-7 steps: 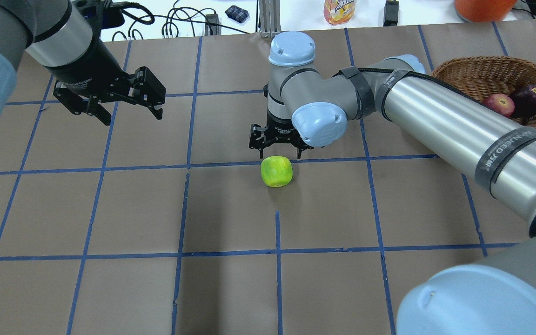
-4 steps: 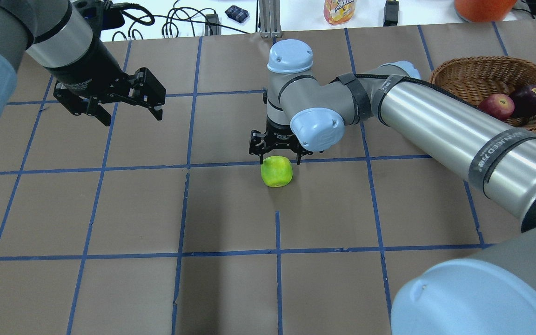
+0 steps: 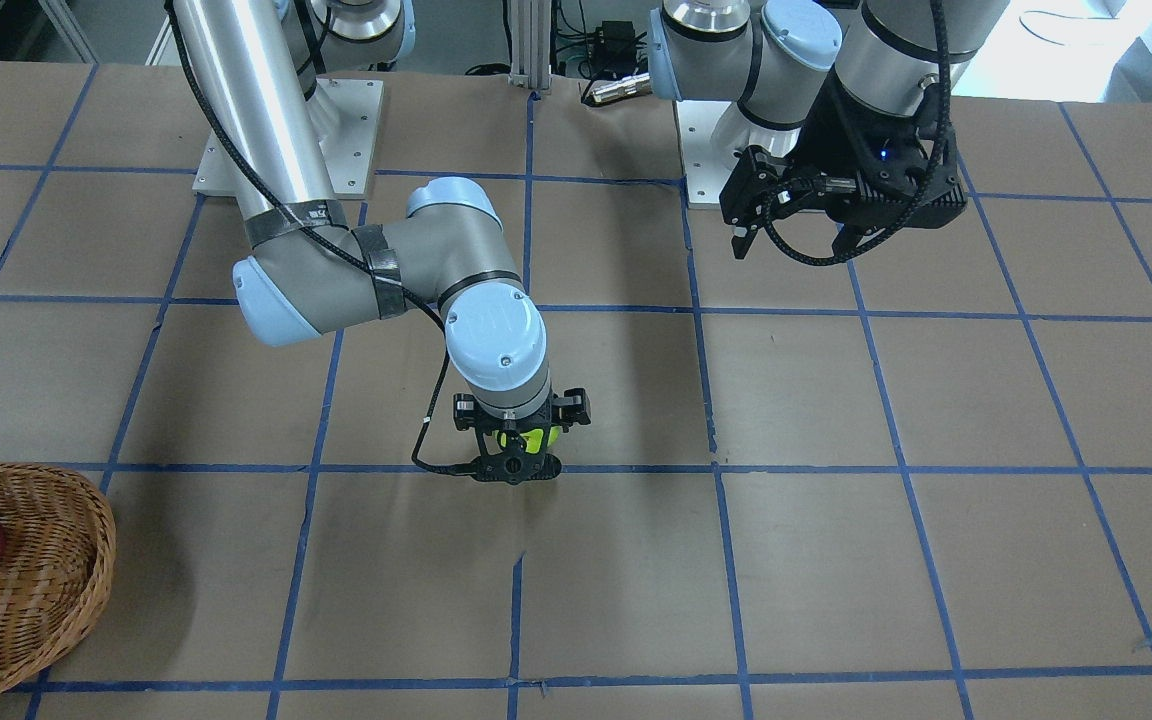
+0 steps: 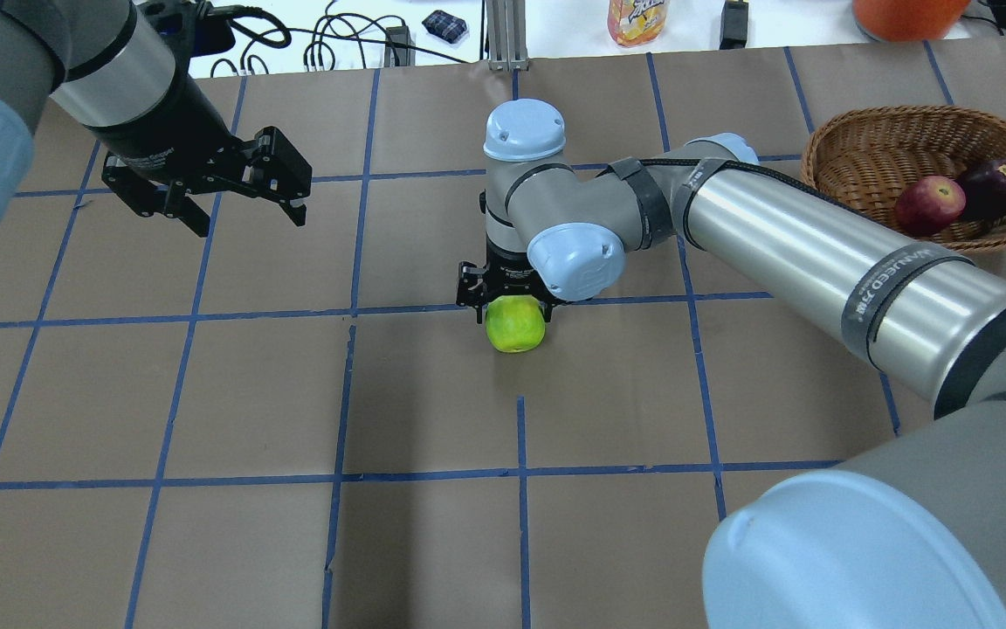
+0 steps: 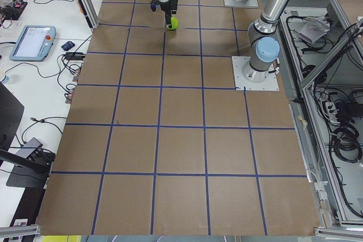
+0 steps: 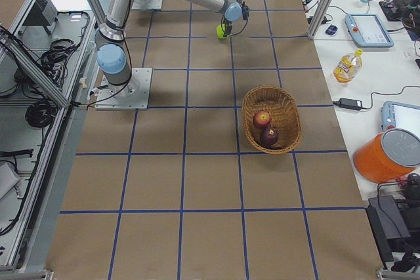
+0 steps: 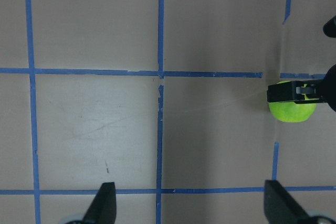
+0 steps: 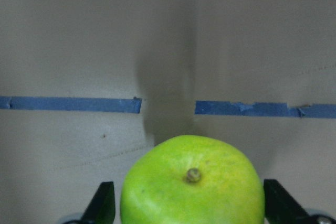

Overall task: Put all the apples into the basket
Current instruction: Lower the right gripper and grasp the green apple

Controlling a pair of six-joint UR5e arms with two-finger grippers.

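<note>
Under the right gripper (image 4: 510, 306) you had a brown-papered table (image 4: 206, 402) gridded in blue tape (image 4: 521, 437); beyond it a white bench (image 6: 387, 77) carried cables (image 4: 328, 39), a tablet (image 6: 371, 29) and an orange bucket (image 4: 905, 16).

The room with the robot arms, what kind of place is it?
Most likely a robot testing lab. A left arm and a right arm are bolted to a table marked with a blue tape grid, with control tablets and bundled cables alongside.
</note>
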